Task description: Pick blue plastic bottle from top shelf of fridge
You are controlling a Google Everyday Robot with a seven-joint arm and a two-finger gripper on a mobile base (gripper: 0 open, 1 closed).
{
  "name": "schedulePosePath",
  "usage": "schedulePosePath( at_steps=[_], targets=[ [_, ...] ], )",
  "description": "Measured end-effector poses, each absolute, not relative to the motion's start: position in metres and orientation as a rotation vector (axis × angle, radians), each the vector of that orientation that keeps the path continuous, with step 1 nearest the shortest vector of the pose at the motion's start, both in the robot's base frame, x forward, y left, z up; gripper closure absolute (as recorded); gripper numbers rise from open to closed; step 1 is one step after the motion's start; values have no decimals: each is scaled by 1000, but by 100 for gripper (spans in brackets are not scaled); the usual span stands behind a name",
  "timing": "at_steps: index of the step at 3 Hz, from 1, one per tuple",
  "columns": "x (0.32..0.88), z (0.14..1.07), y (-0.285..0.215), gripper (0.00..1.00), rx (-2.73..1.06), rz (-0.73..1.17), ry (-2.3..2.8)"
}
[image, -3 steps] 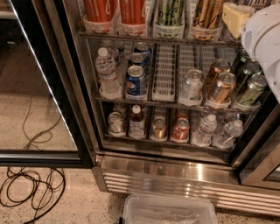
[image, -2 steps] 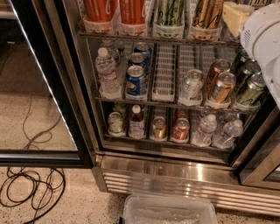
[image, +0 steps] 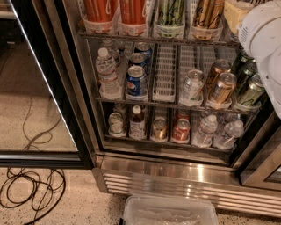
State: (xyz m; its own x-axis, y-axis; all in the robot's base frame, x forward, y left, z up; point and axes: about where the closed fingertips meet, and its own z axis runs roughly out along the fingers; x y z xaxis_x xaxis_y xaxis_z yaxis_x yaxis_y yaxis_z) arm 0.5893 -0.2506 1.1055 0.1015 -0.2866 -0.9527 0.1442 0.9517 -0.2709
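Risk findings. I cannot make out the blue plastic bottle (image: 235, 15); the pale thing at the right end of the top shelf (image: 145, 38) is my gripper's finger. Taking the wrong item is the first hazard. The tall orange cans (image: 116, 9) and the green and gold ones stand close together in the same row of white trays.

The second hazard is contact. My arm sits in front of the right side of the fridge (image: 175, 171), above the gold cans (image: 221, 85) on the rack below. A careless sweep could knock a neighbour out of its lane. The glass door (image: 52, 88) stands open on the left, well apart from the arm.

Pose. A bulky white housing shows, entering from the upper right and angled toward the shelves. My gripper lies at the top edge of the frame, by that housing, and is part open, but I cannot tell whether it is holding anything.
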Motion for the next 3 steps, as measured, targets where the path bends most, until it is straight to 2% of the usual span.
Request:
schedulePosePath(
  at_steps=[2,3],
  targets=[
    [602,1108,-255,35,-93,-307,1426],
    [605,1111,-261,40,-76,-323,1414]
  ],
)
